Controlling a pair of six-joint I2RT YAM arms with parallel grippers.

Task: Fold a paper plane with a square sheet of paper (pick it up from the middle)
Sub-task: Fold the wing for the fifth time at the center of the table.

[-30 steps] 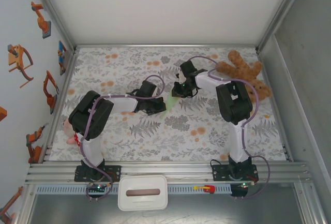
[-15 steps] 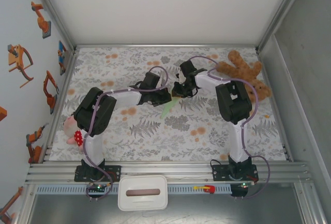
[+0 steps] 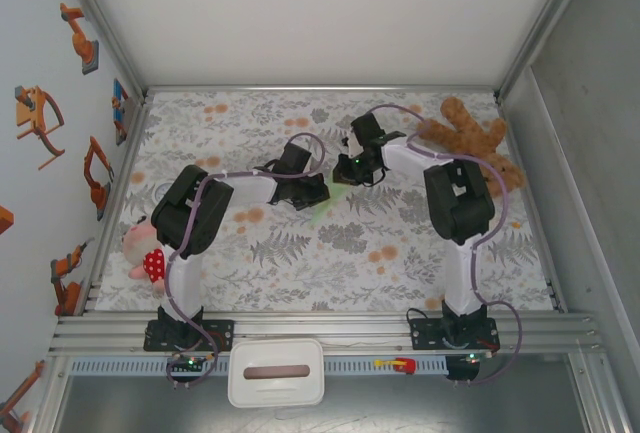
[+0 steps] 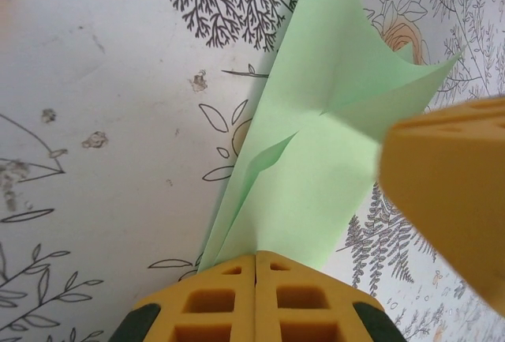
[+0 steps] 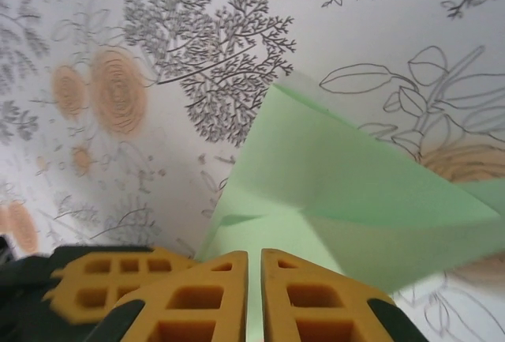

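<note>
Left fingers (image 4: 260, 275) pinch paper plane (image 4: 316, 144); long way runs straight ahead. Right fingers (image 5: 243, 272) hover over far end, facing back.

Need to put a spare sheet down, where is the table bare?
Bare: the table's near middle between the arm bases, and far left corner. Crowded: centre, where the left gripper pinches the folded paper and the right gripper hovers over it, and far right by the teddy bear.
</note>
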